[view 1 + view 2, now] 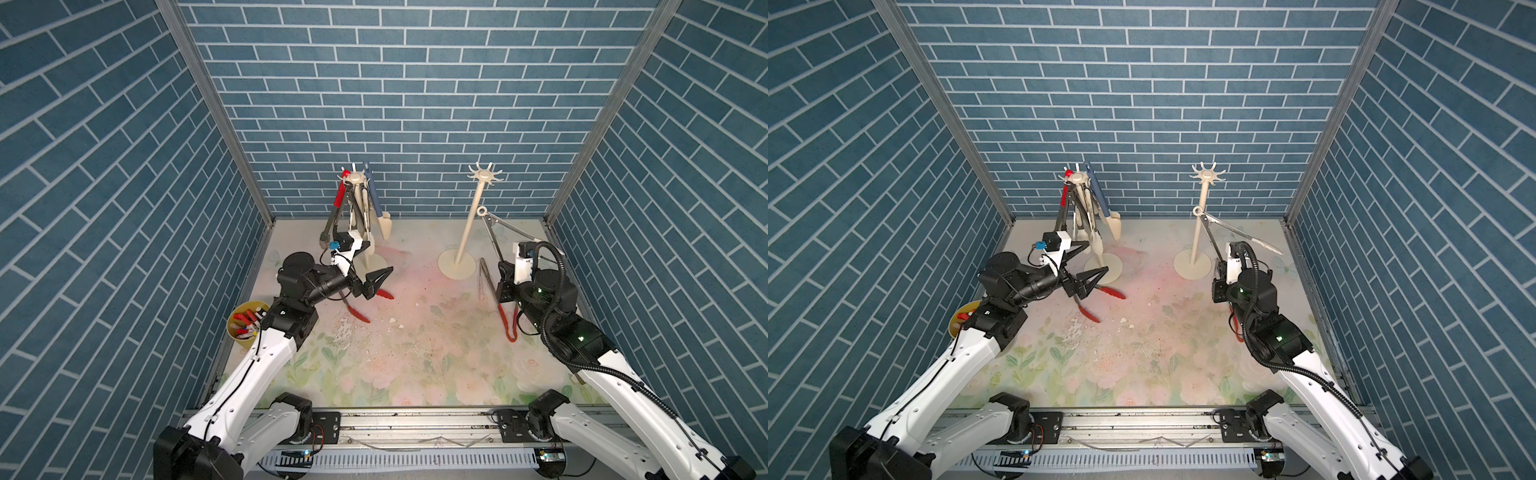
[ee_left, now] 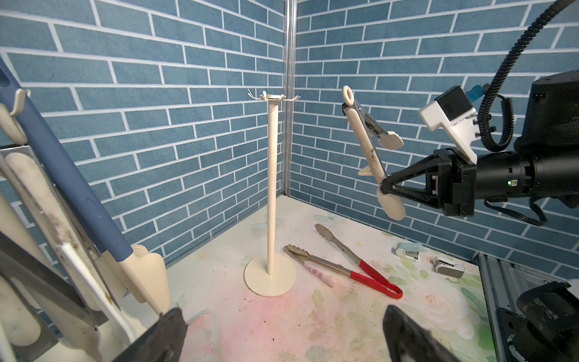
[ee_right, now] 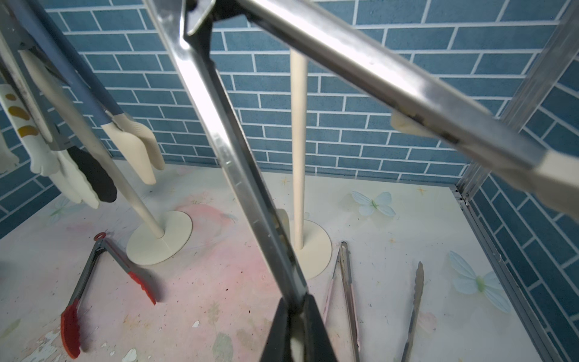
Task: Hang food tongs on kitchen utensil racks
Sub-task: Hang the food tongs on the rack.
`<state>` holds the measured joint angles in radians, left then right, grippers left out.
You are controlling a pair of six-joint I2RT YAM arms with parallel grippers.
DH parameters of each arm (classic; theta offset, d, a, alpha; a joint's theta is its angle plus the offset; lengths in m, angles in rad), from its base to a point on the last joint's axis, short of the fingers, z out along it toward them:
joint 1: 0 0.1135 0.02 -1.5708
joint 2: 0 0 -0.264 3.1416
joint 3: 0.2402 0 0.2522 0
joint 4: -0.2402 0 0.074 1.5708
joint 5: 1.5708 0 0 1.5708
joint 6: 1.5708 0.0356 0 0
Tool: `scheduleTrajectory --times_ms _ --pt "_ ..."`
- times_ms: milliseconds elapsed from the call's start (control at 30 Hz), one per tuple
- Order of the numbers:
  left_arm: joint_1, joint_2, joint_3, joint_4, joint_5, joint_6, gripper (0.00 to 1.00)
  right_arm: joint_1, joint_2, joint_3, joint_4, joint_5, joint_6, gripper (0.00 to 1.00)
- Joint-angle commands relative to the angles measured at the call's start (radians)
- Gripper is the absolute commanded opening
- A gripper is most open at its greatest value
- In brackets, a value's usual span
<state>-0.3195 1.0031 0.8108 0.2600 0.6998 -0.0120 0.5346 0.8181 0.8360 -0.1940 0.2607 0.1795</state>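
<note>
At bench's left edge, yellow cup (image 1: 242, 342) holds red & white bits (image 1: 245, 322); L gripper (image 1: 379, 258) spread wide; R gripper (image 2: 383, 187) pinching cream-tipped tongs (image 2: 364, 138) nr back-right rack (image 1: 485, 176); back-left rack (image 1: 356, 178) carries several tongs

Nothing legible anywhere: no word, brand, number or sign can be read in any view. The steel arm of the cream-tipped tongs (image 3: 241, 188) shows no stamp that can be made out. A small grey-and-white object (image 2: 448, 267) on the surface (image 2: 313, 313) carries an oval mark, too small to read.
</note>
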Motion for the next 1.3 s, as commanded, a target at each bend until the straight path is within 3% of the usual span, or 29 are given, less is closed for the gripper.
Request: scheduleTrajectory --times_ms 0,700,1267 --pt "-0.006 -0.010 -0.008 0.015 0.003 -0.005 0.99 -0.030 0.013 0.052 0.070 -0.014 0.038 0.00" --pt "-0.007 -0.008 -0.006 0.014 0.007 -0.006 0.99 -0.239 0.197 0.139 0.145 -0.200 0.105 0.00" --pt "-0.007 -0.003 -0.007 0.011 0.005 -0.002 0.99 -0.282 0.273 0.163 0.201 -0.303 0.146 0.00"
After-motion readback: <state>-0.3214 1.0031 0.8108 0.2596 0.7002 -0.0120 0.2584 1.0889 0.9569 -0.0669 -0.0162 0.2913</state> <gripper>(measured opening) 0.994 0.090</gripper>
